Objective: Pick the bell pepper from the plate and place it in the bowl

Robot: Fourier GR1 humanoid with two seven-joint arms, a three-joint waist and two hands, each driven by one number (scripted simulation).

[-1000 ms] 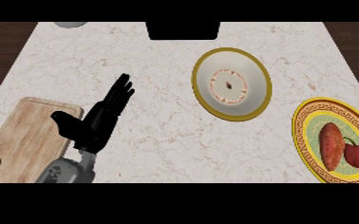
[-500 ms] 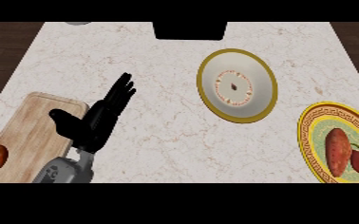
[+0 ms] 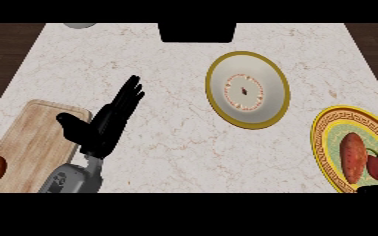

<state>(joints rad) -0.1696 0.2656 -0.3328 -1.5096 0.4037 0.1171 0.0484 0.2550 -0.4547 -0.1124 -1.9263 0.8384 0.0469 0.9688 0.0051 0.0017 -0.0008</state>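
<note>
The left hand [image 3: 103,122] is seen resting at the lower left of the marble counter [image 3: 170,145], fingers straight and nothing held, beside a wooden board [image 3: 37,145]. The right hand is not clearly shown, so its state cannot be told. The bell pepper [image 3: 353,155] is found lying on the patterned plate [image 3: 325,130] at the right edge, apart from the bowl [image 3: 247,90], which is judged ready to receive it. The pick is not yet begun.
</note>
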